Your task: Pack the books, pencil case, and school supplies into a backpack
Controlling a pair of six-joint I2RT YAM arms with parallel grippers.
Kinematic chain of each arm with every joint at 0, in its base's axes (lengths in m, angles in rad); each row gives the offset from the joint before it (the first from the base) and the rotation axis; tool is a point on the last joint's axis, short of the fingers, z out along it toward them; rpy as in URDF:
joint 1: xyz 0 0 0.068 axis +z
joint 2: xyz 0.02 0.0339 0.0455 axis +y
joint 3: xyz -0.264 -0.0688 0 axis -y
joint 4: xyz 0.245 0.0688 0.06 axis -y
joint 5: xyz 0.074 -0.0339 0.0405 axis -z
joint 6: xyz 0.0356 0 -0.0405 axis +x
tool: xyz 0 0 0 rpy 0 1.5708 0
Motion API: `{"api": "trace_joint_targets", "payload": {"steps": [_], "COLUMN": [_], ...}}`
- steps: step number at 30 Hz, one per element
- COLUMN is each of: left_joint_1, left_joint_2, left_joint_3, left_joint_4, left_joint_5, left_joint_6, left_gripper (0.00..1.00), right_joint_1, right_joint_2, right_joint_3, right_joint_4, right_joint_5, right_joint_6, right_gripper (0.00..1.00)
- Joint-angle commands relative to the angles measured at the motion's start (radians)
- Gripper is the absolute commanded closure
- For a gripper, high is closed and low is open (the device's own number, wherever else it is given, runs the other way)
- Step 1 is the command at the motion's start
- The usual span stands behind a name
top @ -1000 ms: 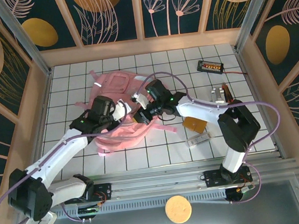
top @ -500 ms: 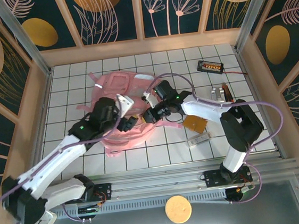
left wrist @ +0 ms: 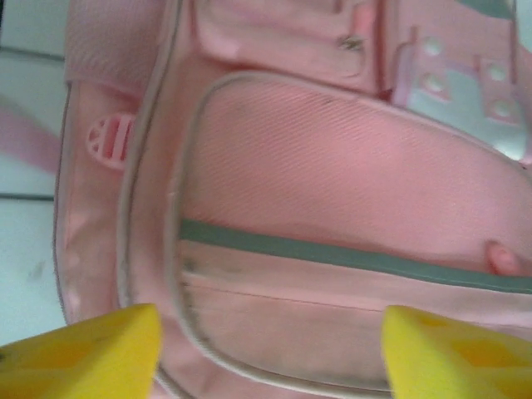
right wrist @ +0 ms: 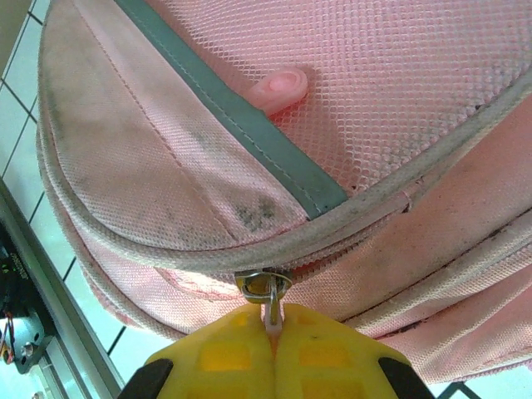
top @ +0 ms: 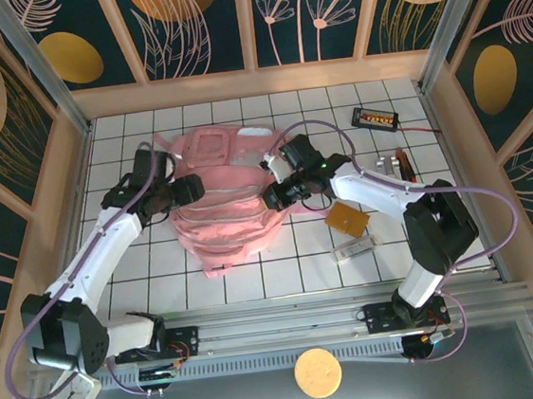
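Note:
The pink backpack (top: 229, 208) lies flat in the middle of the table. My left gripper (top: 186, 191) hovers open over its left side. In the left wrist view the two yellow fingertips (left wrist: 83, 349) stand wide apart above the backpack's front panel (left wrist: 332, 166), with nothing between them. My right gripper (top: 272, 197) is at the bag's right edge, shut on the zipper pull (right wrist: 273, 309) of the backpack (right wrist: 208, 158). The orange-brown square book (top: 347, 218) and a whitish-grey block (top: 355, 245) lie on the tiles to the right. The pencil case is out of view.
A black gadget with orange digits (top: 375, 117) and its red wire sit at the back right. Small pale and brown items (top: 392, 165) lie near the right wall. Wooden walls enclose the tiled table (top: 140, 270); pink straps trail from the bag.
My left gripper has opened and swung from the bag's middle back to its left side. The backpack has settled flatter and wider. My right gripper stays shut at the bag's right edge.

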Motion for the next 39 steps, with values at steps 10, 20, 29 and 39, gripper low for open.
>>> {"api": "trace_joint_targets", "payload": {"steps": [10, 20, 29, 39], "left_joint_1": [0.112, 0.112, 0.102, -0.008], "left_joint_2": [0.129, 0.159, 0.067, 0.02], "left_joint_3": [-0.116, -0.133, -0.225, -0.228], "left_joint_4": [0.265, 0.343, 0.522, 0.57], "left_joint_5": [0.37, 0.389, 0.396, 0.35], "left_joint_6": [-0.31, -0.369, -0.545, -0.631], "left_gripper": [0.56, 1.0, 1.0, 1.0], "right_joint_1": [-0.01, -0.004, 0.039, 0.111], "right_joint_2": [-0.009, -0.01, 0.059, 0.247], "right_joint_3": [0.075, 0.082, 0.209, 0.461], "right_joint_4": [-0.044, -0.068, -0.251, -0.365], "right_joint_5": [0.042, 0.048, 0.05, 0.004], "right_joint_6": [-0.004, -0.018, -0.02, 0.055], "right_gripper": [1.0, 1.0, 1.0, 1.0]}}
